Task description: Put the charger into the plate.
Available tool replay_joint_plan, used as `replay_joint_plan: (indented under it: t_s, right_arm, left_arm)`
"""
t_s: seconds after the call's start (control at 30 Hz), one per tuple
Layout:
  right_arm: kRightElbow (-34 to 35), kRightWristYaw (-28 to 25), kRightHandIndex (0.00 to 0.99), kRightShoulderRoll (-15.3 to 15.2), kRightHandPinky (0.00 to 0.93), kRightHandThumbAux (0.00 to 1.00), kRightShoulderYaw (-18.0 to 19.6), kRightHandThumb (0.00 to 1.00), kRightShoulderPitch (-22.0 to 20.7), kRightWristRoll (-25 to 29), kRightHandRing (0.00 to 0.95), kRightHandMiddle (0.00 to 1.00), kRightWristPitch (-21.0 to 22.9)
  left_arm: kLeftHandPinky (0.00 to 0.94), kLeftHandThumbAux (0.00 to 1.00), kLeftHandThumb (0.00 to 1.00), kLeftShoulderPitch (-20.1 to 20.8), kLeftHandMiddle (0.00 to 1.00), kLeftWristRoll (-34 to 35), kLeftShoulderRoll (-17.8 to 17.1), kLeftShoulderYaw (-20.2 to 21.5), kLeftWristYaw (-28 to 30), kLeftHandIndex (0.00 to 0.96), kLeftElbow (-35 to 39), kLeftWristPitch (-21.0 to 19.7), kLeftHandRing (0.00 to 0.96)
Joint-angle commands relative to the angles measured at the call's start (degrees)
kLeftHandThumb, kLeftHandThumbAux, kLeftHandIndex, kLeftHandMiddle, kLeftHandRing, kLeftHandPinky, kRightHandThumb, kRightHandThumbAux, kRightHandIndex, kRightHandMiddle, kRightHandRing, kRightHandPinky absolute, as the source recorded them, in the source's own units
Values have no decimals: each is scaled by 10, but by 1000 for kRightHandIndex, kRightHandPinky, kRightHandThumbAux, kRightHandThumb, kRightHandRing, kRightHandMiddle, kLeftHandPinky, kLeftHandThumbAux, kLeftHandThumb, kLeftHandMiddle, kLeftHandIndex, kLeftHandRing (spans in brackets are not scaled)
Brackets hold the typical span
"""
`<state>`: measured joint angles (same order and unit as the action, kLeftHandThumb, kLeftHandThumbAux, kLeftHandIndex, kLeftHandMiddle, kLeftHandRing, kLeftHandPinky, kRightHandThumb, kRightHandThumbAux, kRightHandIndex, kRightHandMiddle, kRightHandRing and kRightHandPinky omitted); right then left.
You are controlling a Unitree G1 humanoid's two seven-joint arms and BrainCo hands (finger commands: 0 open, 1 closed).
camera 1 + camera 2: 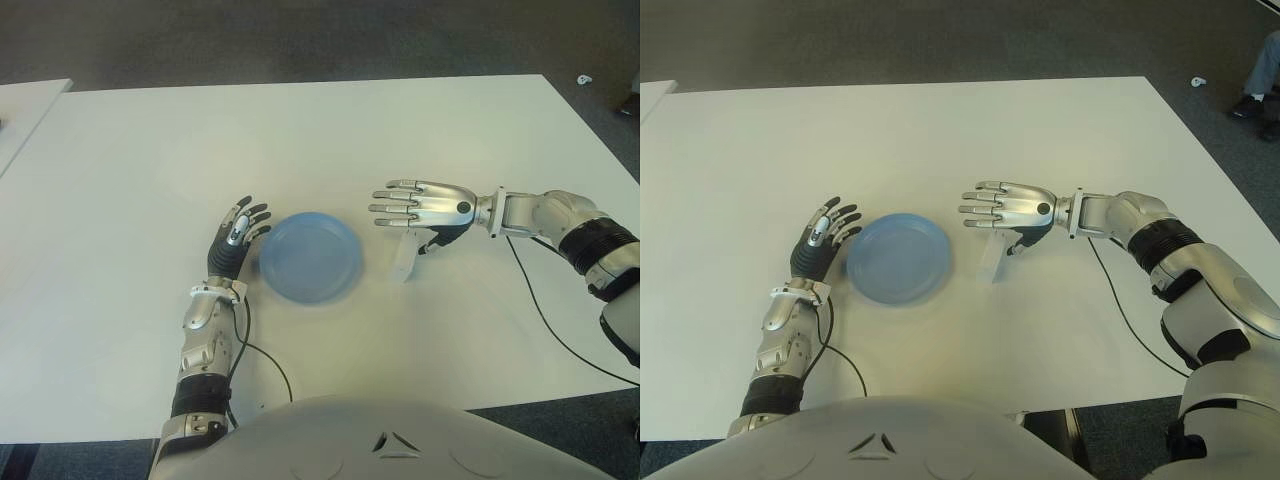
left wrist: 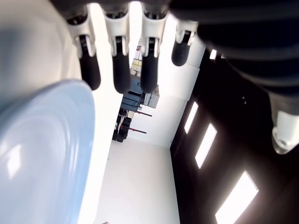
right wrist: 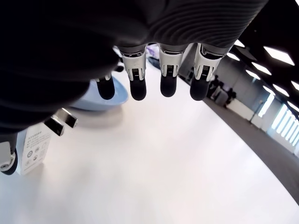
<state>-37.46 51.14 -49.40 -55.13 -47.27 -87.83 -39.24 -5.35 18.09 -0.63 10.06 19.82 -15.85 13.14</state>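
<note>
White table (image 1: 300,140), right hand (image 1: 425,205) flat, fingers spread, above charger (image 1: 406,256) beside plate (image 1: 311,257).

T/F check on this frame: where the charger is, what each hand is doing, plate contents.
1. The white block-shaped charger lies in the round blue plate. False: it sits on the white table, on the plate's right.
2. The right hand is above the charger, fingers extended. True.
3. The left hand grips the plate. False: it shows at the plate's left, fingers open.
4. Nothing is in the plate. True.
</note>
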Motion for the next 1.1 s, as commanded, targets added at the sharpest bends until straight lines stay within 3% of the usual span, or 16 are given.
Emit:
replay_joint_plan:
  t_s: [0.03, 0.37, 1.1]
  right_arm:
    - [8, 5, 0, -7, 0, 411, -2, 284, 16, 1, 0, 0, 1]
    - [47, -32, 0, -18, 0, 407, 3, 280, 34, 21, 0, 0, -27]
    - [154, -149, 0, -41, 0, 402, 57, 281, 97, 86, 0, 0, -84]
  left_arm:
    - [286, 487, 0, -1, 253, 3, -2, -1, 3, 145, -11, -12, 267]
    - [276, 483, 0, 0, 249, -8, -3, -3, -7, 141, -9, -12, 257]
    - [281, 485, 0, 6, 257, -7, -3, -3, -9, 154, -8, -18, 261]
